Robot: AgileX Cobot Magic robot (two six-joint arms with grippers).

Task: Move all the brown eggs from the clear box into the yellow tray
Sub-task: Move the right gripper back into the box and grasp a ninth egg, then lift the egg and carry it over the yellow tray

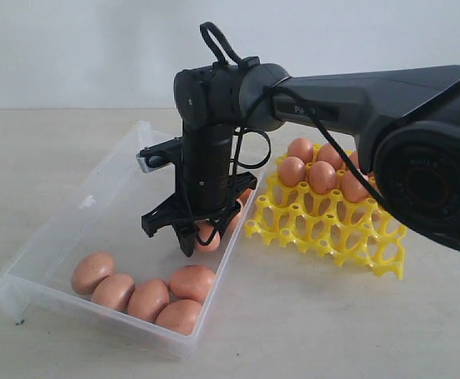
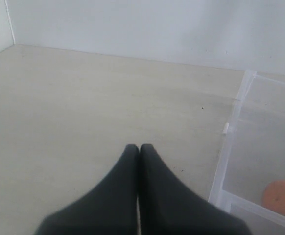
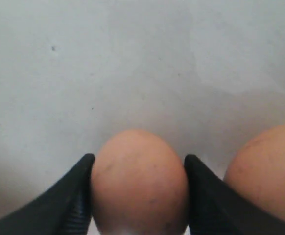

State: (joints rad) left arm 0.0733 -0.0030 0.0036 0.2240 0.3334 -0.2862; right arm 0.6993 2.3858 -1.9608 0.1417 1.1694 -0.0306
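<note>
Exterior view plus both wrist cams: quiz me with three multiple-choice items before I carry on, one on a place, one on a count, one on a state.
1. Where is the right end effector?
A. Down in the clear box, fingers either side of a brown egg
B. Resting outside the box
C. Raised high, clear of everything

2. How many eggs lie bunched at the near end of the clear box in the exterior view?
A. Two
B. Five
C. Nine

3. What state is the left end effector in?
A. Wide open
B. Shut on an egg
C. Shut, holding nothing

Answers: 1 A, the right wrist view shows both fingers against the egg's sides. 2 B, five can be counted together there. 3 C, its fingers meet with only bare table beyond them.
</note>
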